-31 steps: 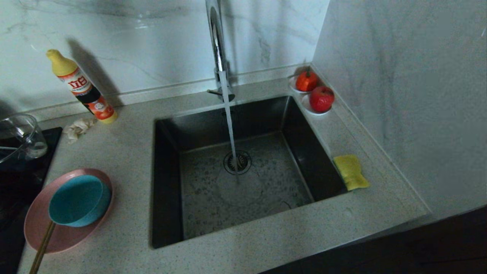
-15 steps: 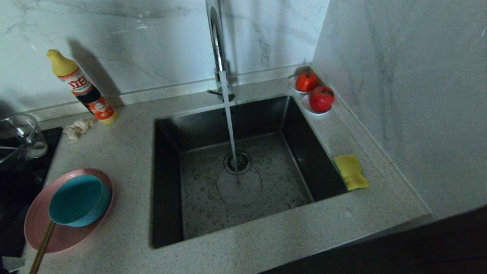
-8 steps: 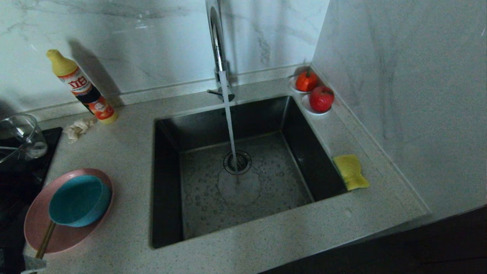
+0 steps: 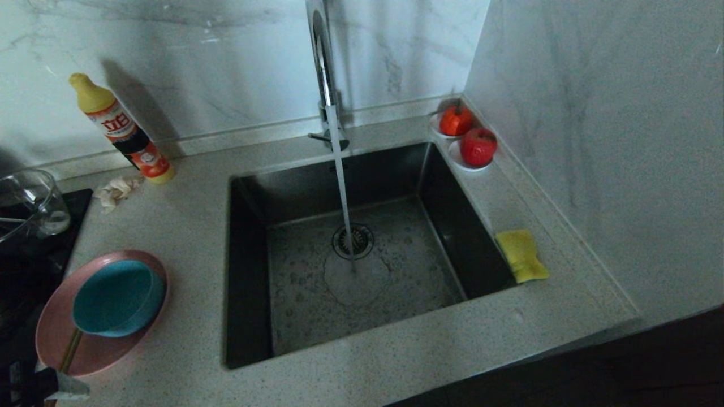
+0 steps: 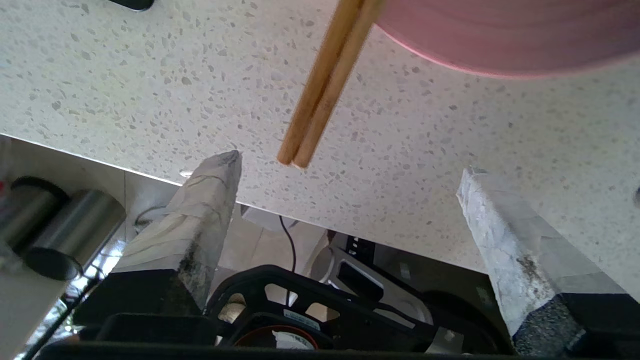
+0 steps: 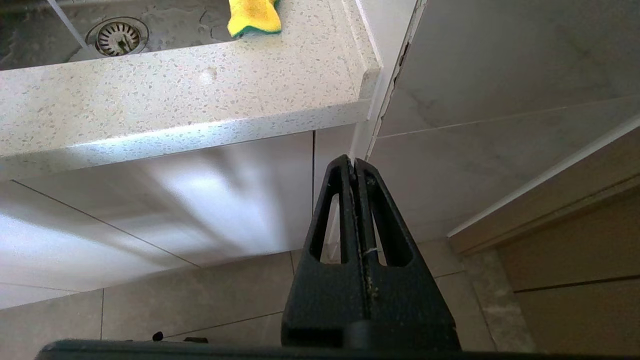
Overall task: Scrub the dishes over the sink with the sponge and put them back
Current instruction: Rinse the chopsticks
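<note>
The pink plate (image 4: pixel 102 351) lies on the counter left of the sink (image 4: pixel 396 282), with the teal bowl (image 4: pixel 119 297) in it. The chopsticks (image 4: pixel 69 350) rest on the plate's near rim and point toward the counter's front edge. My left gripper (image 4: pixel 51 387) is at that front edge, open, its taped fingers (image 5: pixel 215 200) on either side of the chopsticks' (image 5: pixel 325 85) ends but short of them, touching nothing. The yellow sponge (image 4: pixel 521 254) lies on the counter right of the sink. My right gripper (image 6: pixel 352 165) hangs shut and empty below the counter.
Water runs from the faucet (image 4: pixel 322 56) onto the drain (image 4: pixel 352 241). A dish-soap bottle (image 4: pixel 121 133), a paper wad (image 4: pixel 116 189) and a glass cup (image 4: pixel 34 203) stand at the back left. Two red fruits (image 4: pixel 478 146) on saucers sit in the back right corner, by the wall.
My left gripper has come down into the head view at the bottom left corner, by the chopsticks' near end. The dishes and sponge have not moved.
</note>
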`<state>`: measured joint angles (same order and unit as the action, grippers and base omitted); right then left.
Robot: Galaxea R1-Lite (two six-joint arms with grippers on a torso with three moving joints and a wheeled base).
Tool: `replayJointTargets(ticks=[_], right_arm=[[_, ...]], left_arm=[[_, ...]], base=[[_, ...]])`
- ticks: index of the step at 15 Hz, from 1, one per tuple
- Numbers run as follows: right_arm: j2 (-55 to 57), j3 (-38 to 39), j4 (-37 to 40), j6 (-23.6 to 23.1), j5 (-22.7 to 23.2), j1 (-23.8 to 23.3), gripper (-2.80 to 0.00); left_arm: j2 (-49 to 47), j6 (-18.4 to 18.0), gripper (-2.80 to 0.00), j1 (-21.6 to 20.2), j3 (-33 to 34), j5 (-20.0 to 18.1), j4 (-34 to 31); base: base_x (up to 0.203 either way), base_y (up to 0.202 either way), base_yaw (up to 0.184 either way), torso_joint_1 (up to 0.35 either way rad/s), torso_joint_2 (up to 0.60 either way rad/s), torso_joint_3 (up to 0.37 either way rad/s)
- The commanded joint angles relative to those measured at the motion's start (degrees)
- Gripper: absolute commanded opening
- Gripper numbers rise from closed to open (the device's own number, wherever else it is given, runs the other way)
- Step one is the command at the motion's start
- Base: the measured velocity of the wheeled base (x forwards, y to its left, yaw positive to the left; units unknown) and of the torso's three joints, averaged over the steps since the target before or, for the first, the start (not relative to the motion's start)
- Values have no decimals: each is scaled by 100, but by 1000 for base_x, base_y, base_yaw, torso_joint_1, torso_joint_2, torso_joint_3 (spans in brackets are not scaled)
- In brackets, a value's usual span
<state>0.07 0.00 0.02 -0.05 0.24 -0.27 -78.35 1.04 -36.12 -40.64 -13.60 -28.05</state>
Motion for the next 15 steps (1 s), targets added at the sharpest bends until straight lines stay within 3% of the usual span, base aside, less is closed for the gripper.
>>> replayJointTargets(ticks=[1,9,13,15], right_arm=[[1,0,-2,-4,2,0,-280],[1,0,-2,-4,2,0,-280],[1,0,-2,-4,2,0,-280],[1,0,-2,-4,2,0,-280]], left_arm=[[-200,10,0,-26,-21,1,-33],[-763,-14,0,-133,-126,-76,29],[-1108,18,0,-133,-423,-538,8],[-1272,19,0,-127,-524,-589,13]], base=[[0,0,0,0,0,0],[0,0,0,0,0,0],[0,0,0,0,0,0],[0,0,0,0,0,0]])
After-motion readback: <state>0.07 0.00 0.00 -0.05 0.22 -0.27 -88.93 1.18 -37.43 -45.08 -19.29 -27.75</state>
